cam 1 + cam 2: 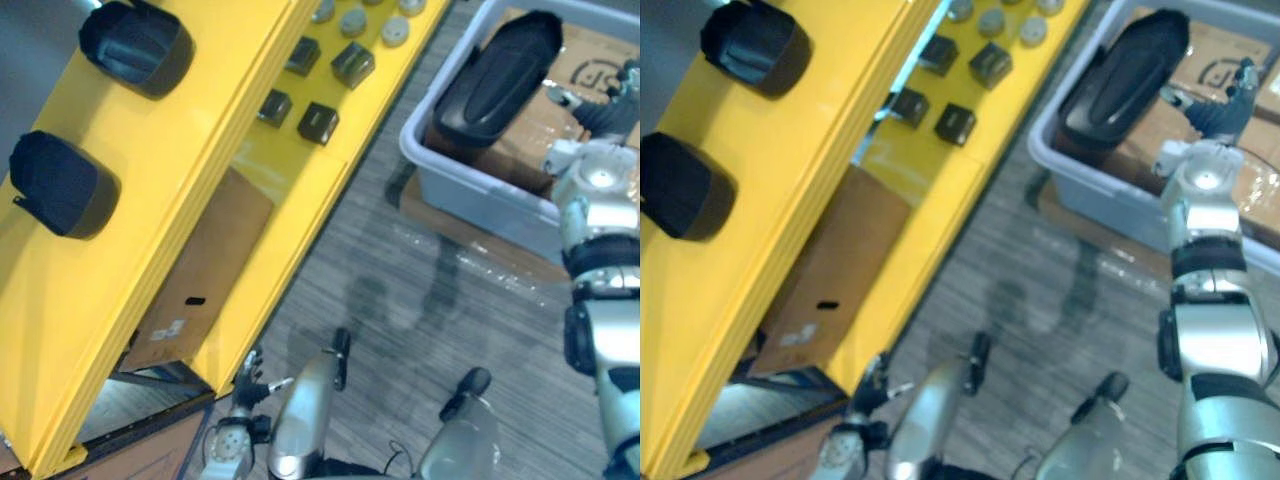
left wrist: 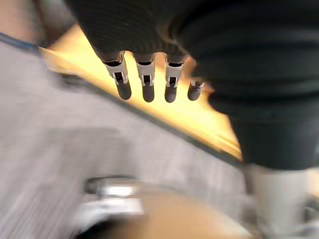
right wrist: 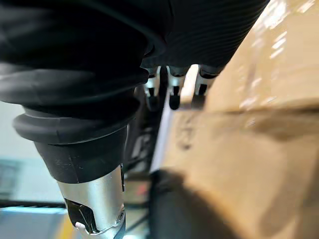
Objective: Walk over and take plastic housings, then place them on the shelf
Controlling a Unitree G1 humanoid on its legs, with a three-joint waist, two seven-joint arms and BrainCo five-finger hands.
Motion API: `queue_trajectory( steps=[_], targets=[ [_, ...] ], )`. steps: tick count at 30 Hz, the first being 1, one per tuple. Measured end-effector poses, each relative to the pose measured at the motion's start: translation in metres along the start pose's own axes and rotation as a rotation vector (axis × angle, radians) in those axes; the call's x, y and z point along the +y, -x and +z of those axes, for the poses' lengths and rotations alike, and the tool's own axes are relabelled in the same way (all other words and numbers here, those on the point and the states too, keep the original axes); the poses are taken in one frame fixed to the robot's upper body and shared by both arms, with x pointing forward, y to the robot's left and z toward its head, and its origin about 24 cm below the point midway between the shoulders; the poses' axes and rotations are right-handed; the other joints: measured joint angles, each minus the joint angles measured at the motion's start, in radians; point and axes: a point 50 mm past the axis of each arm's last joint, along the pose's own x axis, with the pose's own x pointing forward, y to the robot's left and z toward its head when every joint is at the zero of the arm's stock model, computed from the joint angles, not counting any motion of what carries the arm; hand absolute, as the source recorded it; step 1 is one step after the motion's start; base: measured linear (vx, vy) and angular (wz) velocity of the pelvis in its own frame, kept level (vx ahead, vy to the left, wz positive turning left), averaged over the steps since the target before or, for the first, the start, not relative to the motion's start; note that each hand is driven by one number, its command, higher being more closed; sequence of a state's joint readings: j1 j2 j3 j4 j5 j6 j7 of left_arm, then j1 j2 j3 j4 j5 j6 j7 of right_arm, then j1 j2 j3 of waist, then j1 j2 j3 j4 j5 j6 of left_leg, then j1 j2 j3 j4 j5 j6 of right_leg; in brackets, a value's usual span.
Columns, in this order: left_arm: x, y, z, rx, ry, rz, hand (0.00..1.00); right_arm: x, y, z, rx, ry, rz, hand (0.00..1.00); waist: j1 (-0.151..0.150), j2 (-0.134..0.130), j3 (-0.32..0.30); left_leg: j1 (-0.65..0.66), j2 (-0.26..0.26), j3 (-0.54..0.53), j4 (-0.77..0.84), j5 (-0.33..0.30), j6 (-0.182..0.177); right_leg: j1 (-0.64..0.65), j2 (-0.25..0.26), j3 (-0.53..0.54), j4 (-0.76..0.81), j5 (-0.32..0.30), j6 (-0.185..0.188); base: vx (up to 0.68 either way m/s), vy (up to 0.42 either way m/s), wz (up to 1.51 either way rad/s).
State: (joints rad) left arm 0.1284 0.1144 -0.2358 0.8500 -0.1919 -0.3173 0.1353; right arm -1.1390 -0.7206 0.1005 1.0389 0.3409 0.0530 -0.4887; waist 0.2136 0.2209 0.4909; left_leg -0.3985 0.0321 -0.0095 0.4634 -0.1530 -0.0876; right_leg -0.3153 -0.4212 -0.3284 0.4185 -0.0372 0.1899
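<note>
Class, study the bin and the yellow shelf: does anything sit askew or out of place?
The long black housing lies slanted on the cardboard box in the grey bin. Its lower end appears to sit inside the rim rather than overhang it. The two housings on the yellow shelf look settled.

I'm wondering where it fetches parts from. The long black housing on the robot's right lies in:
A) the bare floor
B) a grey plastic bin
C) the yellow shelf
B: the long black housing rests inside the grey bin, apart from the yellow shelf.
</note>
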Motion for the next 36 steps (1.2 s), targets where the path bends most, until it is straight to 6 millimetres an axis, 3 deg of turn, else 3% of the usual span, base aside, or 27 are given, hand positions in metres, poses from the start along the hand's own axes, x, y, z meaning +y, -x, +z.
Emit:
queue_trajectory(
  steps=[7, 12, 22, 24, 30, 36],
  targets=[
    [-0.002, 0.004, -0.014, 0.071, 0.003, -0.021, 0.0, -0.02, -0.01, 0.022, 0.005, 0.009, -0.174, 0.0, 0.034, 0.004, -0.003, -0.043, -0.015, -0.011, 0.028, 0.0, 0.001, -0.032, -0.02, -0.007, 0.028, -0.008, -0.001, -0.02, 0.023, 0.07],
    [-0.009, 0.007, -0.022, 0.117, 0.032, -0.062, 0.0, -0.035, -0.015, 0.016, 0.029, 0.089, -0.217, 0.0, 0.059, 0.028, -0.019, -0.069, -0.031, -0.032, 0.036, 0.003, 0.005, -0.037, -0.037, -0.029, 0.036, -0.012, 0.003, -0.03, 0.031, 0.15],
    [-0.023, 0.011, -0.031, 0.161, 0.049, -0.135, 0.0, -0.054, -0.021, 0.028, 0.004, 0.132, -0.246, 0.0, 0.11, 0.068, -0.049, -0.121, -0.033, -0.039, 0.07, -0.004, 0.011, -0.066, -0.038, -0.04, 0.039, -0.012, 0.003, 0.0, 0.016, 0.03],
    [-0.024, 0.011, -0.031, 0.164, 0.046, -0.143, 0.0, -0.054, -0.021, 0.028, 0.003, 0.145, -0.244, 0.0, 0.113, 0.074, -0.053, -0.129, -0.033, -0.042, 0.077, -0.007, 0.013, -0.066, -0.039, -0.048, 0.037, -0.012, 0.004, -0.01, 0.049, 0.05],
    [-0.033, 0.011, -0.032, 0.18, 0.081, -0.171, 0.0, -0.059, -0.022, 0.02, 0.04, 0.205, -0.236, 0.0, 0.164, 0.097, -0.071, -0.169, -0.028, -0.049, 0.109, -0.023, 0.017, -0.081, -0.031, -0.057, 0.017, -0.008, 0.004, -0.02, 0.048, 0.01],
    [-0.037, 0.013, -0.035, 0.193, 0.086, -0.184, 0.0, -0.063, -0.022, 0.013, 0.097, 0.265, -0.24, 0.0, 0.2, 0.098, -0.071, -0.184, -0.027, -0.05, 0.107, -0.023, 0.017, -0.084, -0.027, -0.069, 0.002, -0.002, 0.011, 0.03, 0.009, 0.02]
  ],
)
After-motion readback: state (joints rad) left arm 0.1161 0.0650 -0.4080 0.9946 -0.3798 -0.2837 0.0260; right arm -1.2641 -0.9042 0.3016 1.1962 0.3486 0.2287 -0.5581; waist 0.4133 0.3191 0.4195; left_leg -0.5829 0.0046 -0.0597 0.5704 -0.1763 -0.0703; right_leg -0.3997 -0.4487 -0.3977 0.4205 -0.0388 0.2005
